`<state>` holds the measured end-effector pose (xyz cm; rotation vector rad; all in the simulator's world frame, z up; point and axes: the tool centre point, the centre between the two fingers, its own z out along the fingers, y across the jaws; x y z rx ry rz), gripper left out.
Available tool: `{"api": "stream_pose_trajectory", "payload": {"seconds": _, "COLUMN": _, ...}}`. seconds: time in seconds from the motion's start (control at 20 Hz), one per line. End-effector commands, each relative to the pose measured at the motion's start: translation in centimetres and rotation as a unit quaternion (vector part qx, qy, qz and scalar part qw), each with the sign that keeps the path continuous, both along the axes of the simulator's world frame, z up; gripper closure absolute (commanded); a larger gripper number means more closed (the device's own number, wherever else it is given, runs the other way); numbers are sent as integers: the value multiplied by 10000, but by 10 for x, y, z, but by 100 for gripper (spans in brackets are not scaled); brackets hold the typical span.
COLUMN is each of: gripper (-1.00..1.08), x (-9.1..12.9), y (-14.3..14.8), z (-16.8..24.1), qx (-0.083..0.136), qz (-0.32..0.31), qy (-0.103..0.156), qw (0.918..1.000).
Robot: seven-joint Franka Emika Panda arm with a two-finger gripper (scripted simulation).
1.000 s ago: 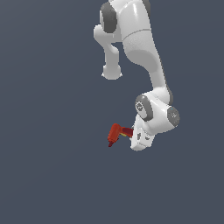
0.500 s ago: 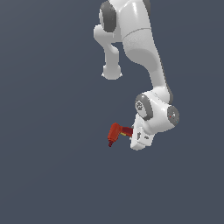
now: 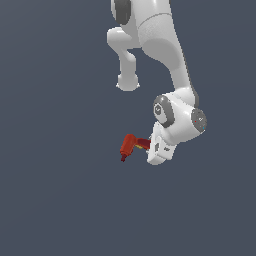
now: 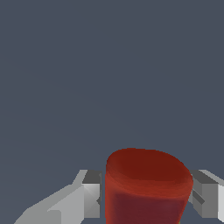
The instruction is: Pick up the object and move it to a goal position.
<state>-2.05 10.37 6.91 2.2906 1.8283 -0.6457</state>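
The object (image 3: 130, 145) is small, red and L-shaped, with a dark tip pointing down and a small yellow mark near the gripper. My white gripper (image 3: 148, 145) is shut on one end of it and holds it up off the plain grey ground, with the rest of it sticking out toward the exterior view's left. In the wrist view the red body (image 4: 146, 186) fills the space between the two grey fingertips (image 4: 92, 192), which press on both of its sides.
The white arm (image 3: 165, 55) reaches down from the top of the exterior view. Around it there is only a plain dark grey background, with no other objects or goal marker showing.
The gripper and the red object held in it have risen slightly. The grip has not changed.
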Motion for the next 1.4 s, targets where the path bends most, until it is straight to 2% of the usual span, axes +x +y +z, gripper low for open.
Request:
{"api": "stream_pose_trajectory", "payload": {"seconds": 0.0, "gripper": 108, "x": -4, "y": -5, "z": 20, "qx": -1, "qz": -1, "qy": -24, "qw": 10000}}
{"api": "stream_pose_trajectory", "payload": {"seconds": 1.35, "gripper": 108, "x": -76, "y": -78, "z": 311, "qx": 12, "qz": -1, "qy": -18, "qw": 10000}}
